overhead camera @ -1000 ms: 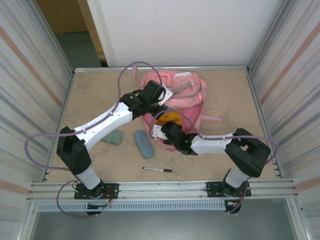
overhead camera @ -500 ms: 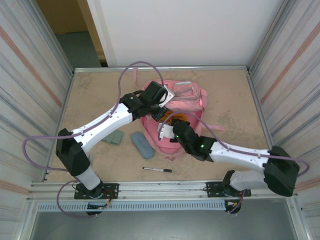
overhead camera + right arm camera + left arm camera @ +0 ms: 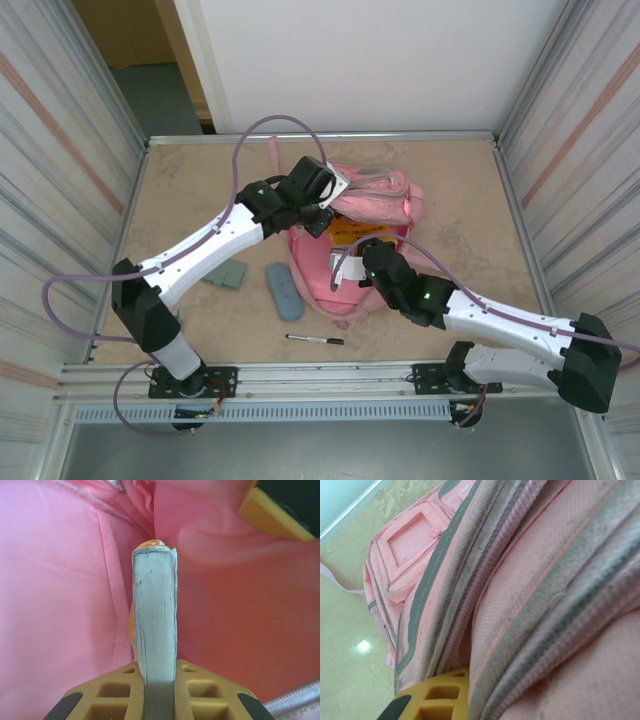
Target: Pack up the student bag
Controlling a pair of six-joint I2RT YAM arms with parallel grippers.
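Note:
The student bag (image 3: 385,195) lies mid-table, pink, its mouth facing the arms. My left gripper (image 3: 322,205) is shut on the upper rim of the bag's opening. In the left wrist view one yellow finger (image 3: 432,700) presses into the zip-edged fabric (image 3: 545,580). My right gripper (image 3: 362,262) reaches into the mouth, shut on a thin book (image 3: 155,605) with a yellow cover. The book stands edge-on between the fingers, with pink lining (image 3: 60,580) on both sides. From above, the book's yellow cover (image 3: 350,232) shows inside the opening.
A blue-grey pencil case (image 3: 283,290) and a small green pad (image 3: 228,273) lie left of the bag. A black pen (image 3: 315,340) lies near the front edge. A pink strap (image 3: 272,150) trails toward the back wall.
My right arm has risen, lifting the book up toward the bag's mouth. The bag has shifted slightly right. The left gripper has kept its hold on the rim.

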